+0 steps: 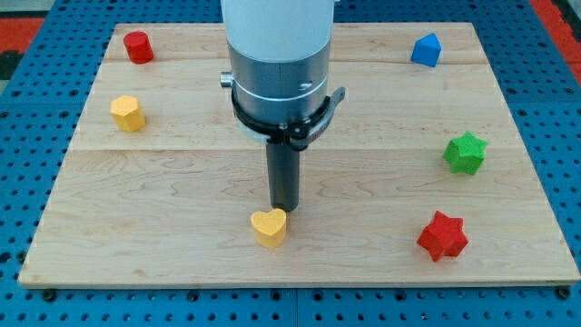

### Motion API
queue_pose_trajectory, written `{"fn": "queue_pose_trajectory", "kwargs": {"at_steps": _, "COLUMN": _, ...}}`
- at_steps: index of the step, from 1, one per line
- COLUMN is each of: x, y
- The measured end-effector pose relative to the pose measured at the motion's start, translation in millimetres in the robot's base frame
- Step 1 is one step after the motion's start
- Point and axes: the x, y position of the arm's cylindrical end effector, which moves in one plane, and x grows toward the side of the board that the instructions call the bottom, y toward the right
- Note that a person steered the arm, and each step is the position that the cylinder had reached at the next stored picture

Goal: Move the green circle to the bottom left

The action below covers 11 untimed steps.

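Nearest you, along the view's bottom, the pale wooden desk [163,245] ends in a straight front edge, and beyond its rim on every side you see a blue perforated base [18,182], with a strip of red showing at the view's top corners. On the desk's near part sits the yellow heart block [269,227], a little left of centre, and well apart from it toward the view's right the red star block [442,236]. Your tool is a plain dark rod with nothing to open or close, so it grips nothing; my tip [285,211] stands just behind the yellow heart block's upper right edge, touching it or very nearly so, and you cannot tell which from this angle. Farther back on the view's right lies the green star-shaped block [466,152], the only green block in sight; its outline reads as a star, not a round one, and it is well apart from the tip. Across the desk at the view's left is the yellow hexagon block [128,113]. Farthest back are the red block [138,46] at the top left and the blue block [426,49] at the top right, their shapes hard to make out. The arm's grey and white housing [277,64] is cut off by the view's top and hides the desk's middle behind it.
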Motion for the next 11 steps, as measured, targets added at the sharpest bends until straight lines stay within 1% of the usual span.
{"fn": "queue_pose_trajectory", "kwargs": {"at_steps": 1, "x": -3, "y": 0}}
{"fn": "queue_pose_trajectory", "kwargs": {"at_steps": 2, "x": 24, "y": 0}}
{"fn": "queue_pose_trajectory", "kwargs": {"at_steps": 3, "x": -2, "y": 29}}
{"fn": "queue_pose_trajectory", "kwargs": {"at_steps": 4, "x": -57, "y": 79}}
{"fn": "queue_pose_trajectory", "kwargs": {"at_steps": 5, "x": -112, "y": 82}}
{"fn": "queue_pose_trajectory", "kwargs": {"at_steps": 6, "x": -128, "y": 38}}
{"fn": "queue_pose_trajectory", "kwargs": {"at_steps": 7, "x": -67, "y": -36}}
{"fn": "queue_pose_trajectory", "kwargs": {"at_steps": 8, "x": -27, "y": -112}}
{"fn": "queue_pose_trajectory", "kwargs": {"at_steps": 9, "x": -47, "y": -84}}
{"fn": "queue_pose_trajectory", "kwargs": {"at_steps": 10, "x": -80, "y": -53}}
{"fn": "queue_pose_trajectory", "kwargs": {"at_steps": 11, "x": -101, "y": -113}}
